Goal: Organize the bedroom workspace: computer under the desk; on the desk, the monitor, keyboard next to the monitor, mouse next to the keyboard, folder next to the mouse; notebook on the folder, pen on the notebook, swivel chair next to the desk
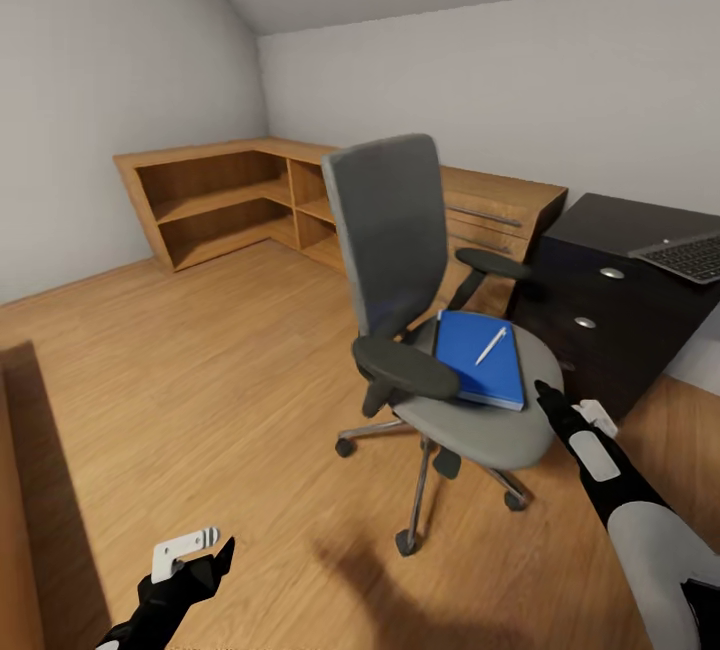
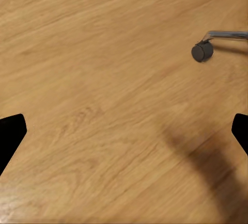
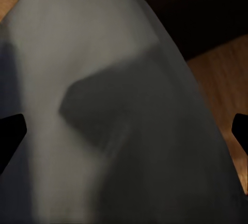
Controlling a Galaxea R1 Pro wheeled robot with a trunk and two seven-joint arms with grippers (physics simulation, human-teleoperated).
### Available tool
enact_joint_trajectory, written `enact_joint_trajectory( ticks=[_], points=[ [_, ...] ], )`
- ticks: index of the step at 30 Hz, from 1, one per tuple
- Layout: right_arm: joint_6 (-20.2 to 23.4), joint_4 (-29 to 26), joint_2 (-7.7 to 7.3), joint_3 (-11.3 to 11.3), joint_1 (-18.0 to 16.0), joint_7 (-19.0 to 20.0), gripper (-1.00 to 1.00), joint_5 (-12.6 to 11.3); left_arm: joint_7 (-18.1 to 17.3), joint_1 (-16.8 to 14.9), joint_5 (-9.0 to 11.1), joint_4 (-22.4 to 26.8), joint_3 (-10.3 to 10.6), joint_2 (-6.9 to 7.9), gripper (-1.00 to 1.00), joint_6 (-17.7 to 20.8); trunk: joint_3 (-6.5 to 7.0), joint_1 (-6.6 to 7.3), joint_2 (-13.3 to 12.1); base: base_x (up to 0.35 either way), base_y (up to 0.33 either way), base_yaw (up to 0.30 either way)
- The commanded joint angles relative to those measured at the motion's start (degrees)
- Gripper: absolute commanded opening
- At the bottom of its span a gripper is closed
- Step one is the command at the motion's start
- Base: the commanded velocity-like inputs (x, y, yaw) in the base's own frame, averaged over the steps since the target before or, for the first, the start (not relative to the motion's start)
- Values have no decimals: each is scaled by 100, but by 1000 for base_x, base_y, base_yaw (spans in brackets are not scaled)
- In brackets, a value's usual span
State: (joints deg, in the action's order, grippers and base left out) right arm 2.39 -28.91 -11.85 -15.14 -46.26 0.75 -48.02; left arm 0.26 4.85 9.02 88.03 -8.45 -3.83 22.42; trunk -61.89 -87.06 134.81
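Note:
The swivel chair (image 1: 390,230) stands mid-room on the wood floor, its grey seat (image 3: 103,53) turned toward me. The blue folder (image 1: 478,360) lies flat on the seat with the white pen (image 1: 490,345) on top of it. The black desk (image 1: 590,230) stands right of the chair, and the keyboard (image 1: 692,256) lies on it at the picture's edge. My right gripper (image 1: 548,395) is open, close over the seat's front-right rim, beside the folder. My left gripper (image 1: 215,558) hangs open low over bare floor, left of the chair's caster (image 2: 202,51). Notebook, monitor, mouse and computer are out of view.
A low light-wood shelf unit (image 1: 220,190) runs along the back walls into the corner behind the chair. The desk's drawers with silver knobs (image 1: 612,273) face the chair. A wooden edge (image 1: 15,490) borders the floor at the far left.

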Motion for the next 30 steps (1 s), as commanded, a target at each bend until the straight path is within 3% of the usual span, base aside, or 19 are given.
enact_joint_trajectory(
  ticks=[1, 17, 30],
  points=[
    [685, 61, 122, 11, 3, 17, 100, -84, 2, -2, 57, 6, -7, -4, 100, 34, -5, 0, 1, 0, 0, 29],
    [655, 61, 120, 11, 3, 22, 100, -75, 1, -2, 56, 3, 1, -5, 100, 34, -6, 0, 1, -180, 0, 3],
    [649, 65, 151, 18, 3, 22, 100, -83, 1, -2, 64, 3, 1, -4, 100, 34, -1, 0, 1, -306, 0, 0]
  ],
)
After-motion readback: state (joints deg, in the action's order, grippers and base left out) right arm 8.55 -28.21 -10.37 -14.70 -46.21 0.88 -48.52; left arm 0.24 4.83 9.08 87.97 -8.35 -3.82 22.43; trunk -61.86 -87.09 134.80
